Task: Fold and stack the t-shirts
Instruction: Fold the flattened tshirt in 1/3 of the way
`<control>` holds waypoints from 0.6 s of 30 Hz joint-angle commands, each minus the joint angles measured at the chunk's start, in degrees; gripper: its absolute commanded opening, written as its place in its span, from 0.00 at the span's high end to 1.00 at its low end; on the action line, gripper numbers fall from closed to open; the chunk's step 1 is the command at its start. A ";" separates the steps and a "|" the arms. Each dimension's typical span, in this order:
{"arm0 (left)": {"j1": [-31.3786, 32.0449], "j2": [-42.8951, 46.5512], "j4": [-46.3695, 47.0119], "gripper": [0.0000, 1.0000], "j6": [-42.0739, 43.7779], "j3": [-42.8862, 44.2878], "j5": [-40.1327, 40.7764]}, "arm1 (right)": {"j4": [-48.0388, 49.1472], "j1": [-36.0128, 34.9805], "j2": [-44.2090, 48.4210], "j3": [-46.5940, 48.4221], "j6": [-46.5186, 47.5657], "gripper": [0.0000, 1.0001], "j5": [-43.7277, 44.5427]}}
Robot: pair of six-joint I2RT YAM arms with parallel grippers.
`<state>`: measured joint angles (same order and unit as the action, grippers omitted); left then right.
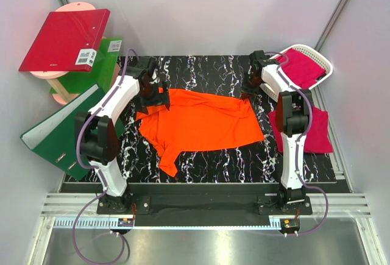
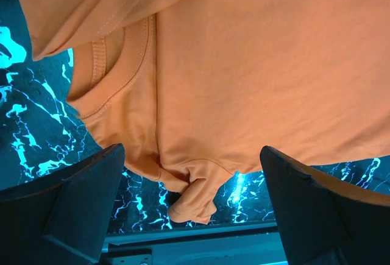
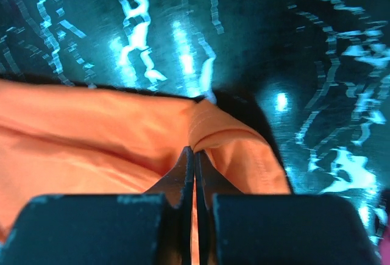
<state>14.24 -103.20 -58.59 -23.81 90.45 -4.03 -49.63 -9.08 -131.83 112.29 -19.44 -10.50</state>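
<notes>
Soft bright orange cloth t-shirt (image 1: 201, 122) lies left of white plastic lattice basket (image 1: 308, 48); judged limp (will sag), best pinched at corners. Right gripper (image 3: 195, 158) clamps its basket-side corner; left gripper (image 2: 190, 155) gapes over collar

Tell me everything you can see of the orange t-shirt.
The orange t-shirt is bright, soft-looking cloth, spread mostly flat but wrinkled on the black marbled table, one sleeve pointing toward the near edge. Its ribbed collar shows in the left wrist view, and the open left end effector is empty above the shirt. The right end effector is shut on its far right corner.
</notes>
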 commanded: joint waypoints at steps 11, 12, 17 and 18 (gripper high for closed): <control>0.52 2.39 0.76 0.01 -0.27 0.34 0.25 | 1.81 0.03 5.54 7.50 1.95 1.00 19.64; 0.53 2.56 0.67 0.01 -0.27 0.08 0.43 | 1.99 0.03 4.66 8.64 1.95 1.00 19.64; 0.61 3.79 0.41 0.01 -0.09 -1.16 0.43 | 1.90 0.03 -1.83 17.42 2.74 0.96 20.96; 0.70 3.97 0.40 0.01 -0.09 -1.59 0.34 | 1.03 0.03 -2.81 18.65 3.09 0.84 20.70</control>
<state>14.59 -103.04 -58.57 -24.01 90.02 -4.01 -49.54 -9.08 -130.56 124.27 -17.85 7.16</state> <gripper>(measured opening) 0.987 0.028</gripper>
